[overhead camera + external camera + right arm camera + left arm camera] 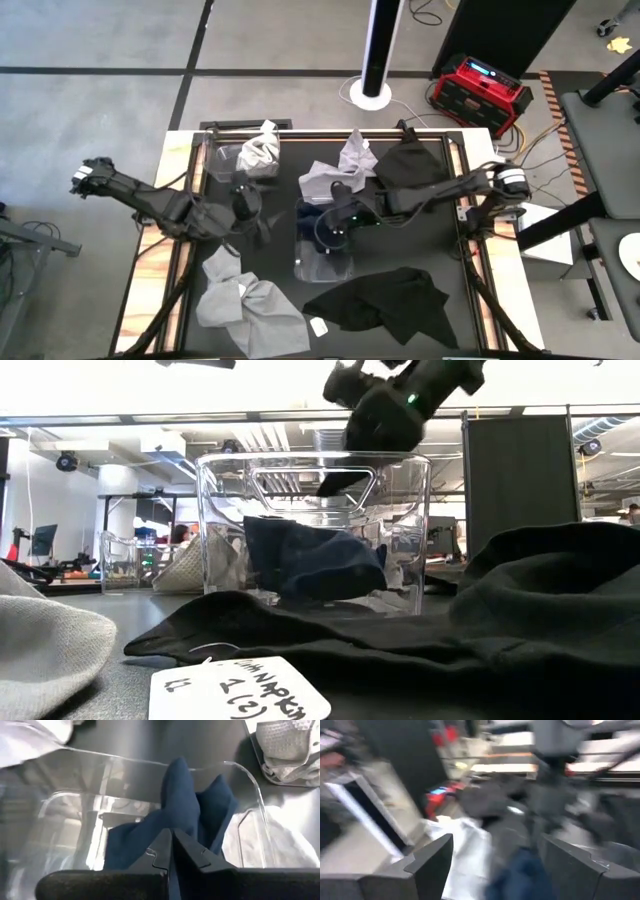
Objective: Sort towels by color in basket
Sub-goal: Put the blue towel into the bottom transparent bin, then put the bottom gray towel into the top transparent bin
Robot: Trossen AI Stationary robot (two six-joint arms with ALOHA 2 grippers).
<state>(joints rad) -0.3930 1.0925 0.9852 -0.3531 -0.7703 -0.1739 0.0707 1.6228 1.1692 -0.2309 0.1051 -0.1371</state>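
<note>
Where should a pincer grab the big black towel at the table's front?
Probably at the raised fold near the middle of the black towel, coming straight down: it lies spread flat, edges tight to the table, so a bunched ridge gives the fingers something to pinch.

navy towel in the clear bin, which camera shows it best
The right wrist view: the navy towel fills the frame, lying below the right gripper fingers inside the clear bin. The low view shows it bunched behind the bin wall, the high view a dark patch, the left wrist view a blue blur.

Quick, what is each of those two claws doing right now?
Left end effector: open, holding nothing.
Right end effector: shut on nothing, over the navy towel in the clear bin.
</note>
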